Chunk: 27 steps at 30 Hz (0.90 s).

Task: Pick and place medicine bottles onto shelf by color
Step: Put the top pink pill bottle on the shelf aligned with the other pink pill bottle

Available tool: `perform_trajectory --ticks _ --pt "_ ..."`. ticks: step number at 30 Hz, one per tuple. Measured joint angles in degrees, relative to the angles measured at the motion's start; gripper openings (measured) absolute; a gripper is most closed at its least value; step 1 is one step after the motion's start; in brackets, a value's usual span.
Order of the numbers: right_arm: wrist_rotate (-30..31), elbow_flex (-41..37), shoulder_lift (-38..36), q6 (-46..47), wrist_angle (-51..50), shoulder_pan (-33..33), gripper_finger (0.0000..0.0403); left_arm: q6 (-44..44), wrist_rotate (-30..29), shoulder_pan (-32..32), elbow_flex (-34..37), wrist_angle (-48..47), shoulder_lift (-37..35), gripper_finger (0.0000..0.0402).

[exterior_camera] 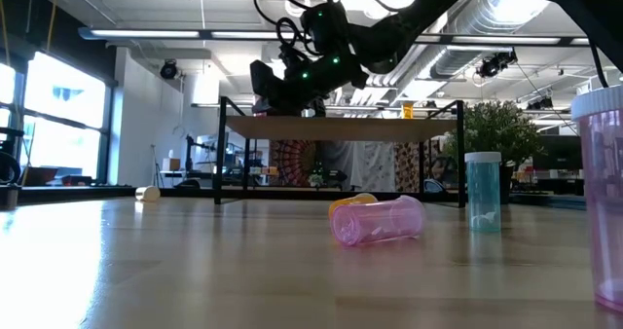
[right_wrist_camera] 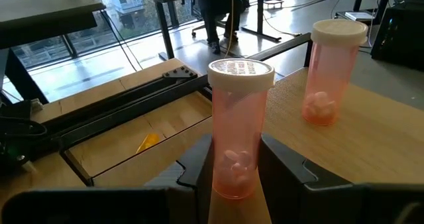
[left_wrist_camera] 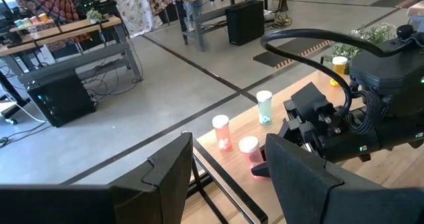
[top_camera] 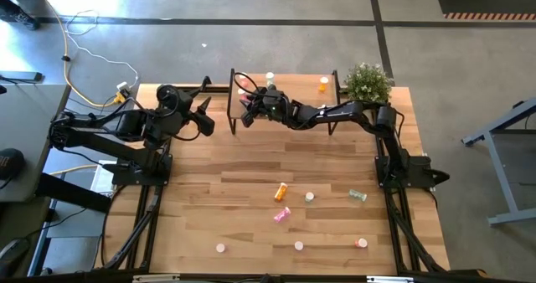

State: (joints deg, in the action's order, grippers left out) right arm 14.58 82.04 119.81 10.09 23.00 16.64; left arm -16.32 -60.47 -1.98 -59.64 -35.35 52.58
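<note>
Your right gripper [right_wrist_camera: 235, 168] pinches a small see-through red plastic pill bottle with a white cap [right_wrist_camera: 238, 128], low on its sides, standing on the little light-wood shelf on black legs [top_camera: 293, 84]; it looks light, stiff and slippery, so hold gently; your left gripper [left_wrist_camera: 225, 174] waits beside, fingers spread.

The left gripper [left_wrist_camera: 225, 174] is hanging with its two dark fingers parted on nothing. Beyond the jaws, the black right gripper [left_wrist_camera: 275, 159] is closing around a pink translucent white-capped bottle [left_wrist_camera: 249, 148] — another pink bottle [left_wrist_camera: 221, 132] and a green one [left_wrist_camera: 264, 107] are standing just past it.
</note>
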Motion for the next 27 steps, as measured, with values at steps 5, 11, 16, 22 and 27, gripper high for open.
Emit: perform_trajectory --ticks 5,11,16,22,27 --pt "0.01 0.02 -0.02 -0.02 -0.43 0.00 0.0101 0.00 0.00 0.00 0.00 0.00 0.00 0.0179" --pt "0.19 -0.04 0.09 -0.01 -1.60 -0.02 0.0152 0.00 -0.02 0.01 0.00 0.01 0.00 0.0179" --pt "0.42 -0.04 0.09 -0.07 -2.05 -0.02 0.0184 0.00 0.27 0.01 0.00 0.01 0.00 0.0179" --pt "0.42 0.05 -0.24 -0.02 -2.90 -0.02 0.0189 0.00 0.31 0.00 0.00 0.02 0.00 0.0179" --pt "0.43 3.31 -0.24 -0.02 -8.26 -0.02 0.0188 0.00 0.34 0.00 0.00 0.02 0.00 0.0179"
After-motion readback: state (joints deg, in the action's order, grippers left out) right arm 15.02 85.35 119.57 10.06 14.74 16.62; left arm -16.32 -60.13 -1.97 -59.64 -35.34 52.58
